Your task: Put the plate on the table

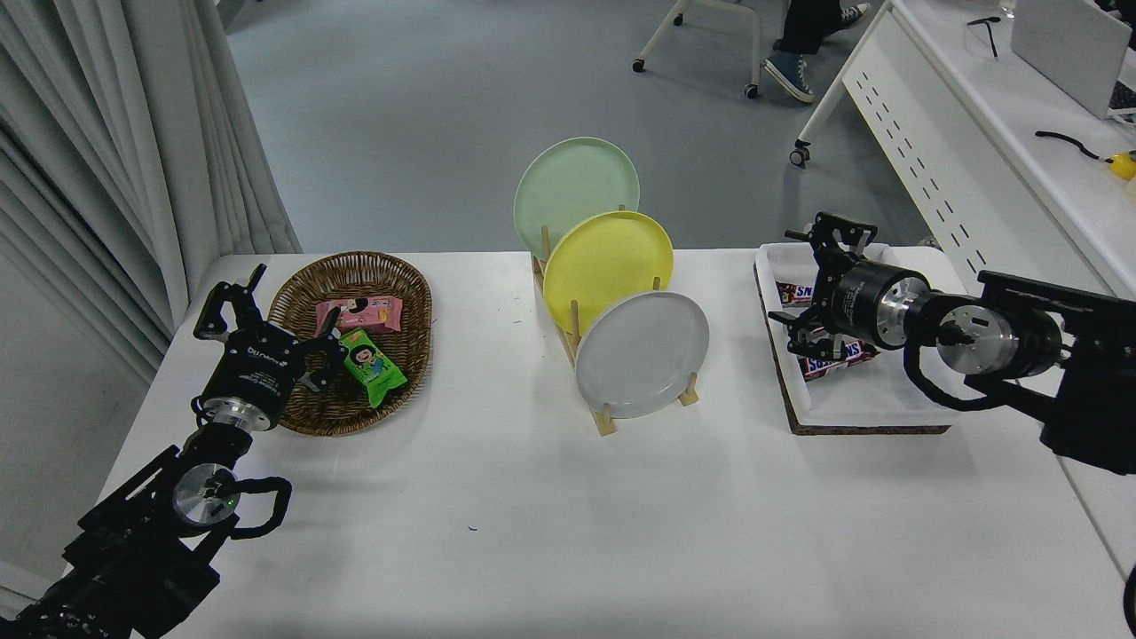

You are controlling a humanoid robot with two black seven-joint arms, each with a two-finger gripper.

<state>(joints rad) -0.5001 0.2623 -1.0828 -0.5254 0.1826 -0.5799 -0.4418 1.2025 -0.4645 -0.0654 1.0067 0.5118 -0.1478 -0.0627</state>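
The light-grey plate (pixel 642 354) stands on edge in the front slot of a wooden rack (pixel 606 417) at the middle of the white table (pixel 550 541). A yellow plate (pixel 607 269) and a pale green plate (pixel 575 190) stand behind it in the same rack. My right gripper (pixel 803 280) is open and empty, to the right of the rack, above a white tray (pixel 852 399). It is apart from the grey plate. My left gripper (pixel 266 315) is open and parked at the lower left, over a wicker basket (pixel 293 302).
The wicker basket holds a pink packet (pixel 359 312) and a green packet (pixel 373 366). The white tray holds chocolate bars (pixel 834 359). A white perforated-panel desk (pixel 985 151) stands at the far right. A person's feet (pixel 790 75) and a chair's wheels show at the top.
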